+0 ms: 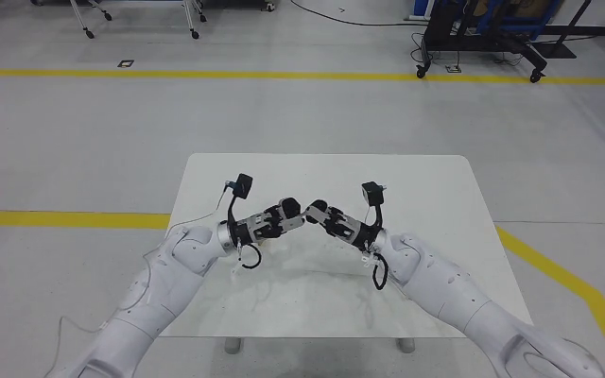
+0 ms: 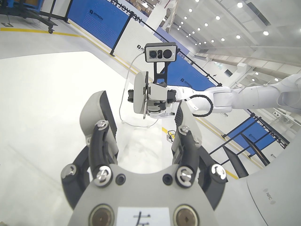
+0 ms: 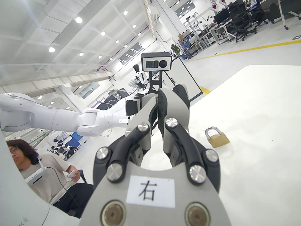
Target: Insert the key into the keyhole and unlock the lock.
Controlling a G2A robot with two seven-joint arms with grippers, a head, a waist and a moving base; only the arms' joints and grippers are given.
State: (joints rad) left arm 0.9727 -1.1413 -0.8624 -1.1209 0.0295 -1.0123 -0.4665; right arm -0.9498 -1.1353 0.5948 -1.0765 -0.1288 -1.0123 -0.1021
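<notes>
My left gripper (image 2: 142, 99) is wide open, my right gripper (image 3: 169, 90) is squeezed shut, maybe on a key I can't see, and the brass padlock (image 3: 217, 139) lies on the table (image 3: 258, 118), likely hard, heavy and slippery, best held by its body.

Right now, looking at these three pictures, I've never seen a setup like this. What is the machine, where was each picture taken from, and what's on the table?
It is a white two-armed robot at a white rectangular table. The top view looks down from above its arms; the other two come from a camera on each wrist. The arm tips face each other above the table. The left pincer is open and empty. The right pincer is shut; whether it pinches anything I cannot tell. A brass padlock with a silver shackle lies on the table.
</notes>
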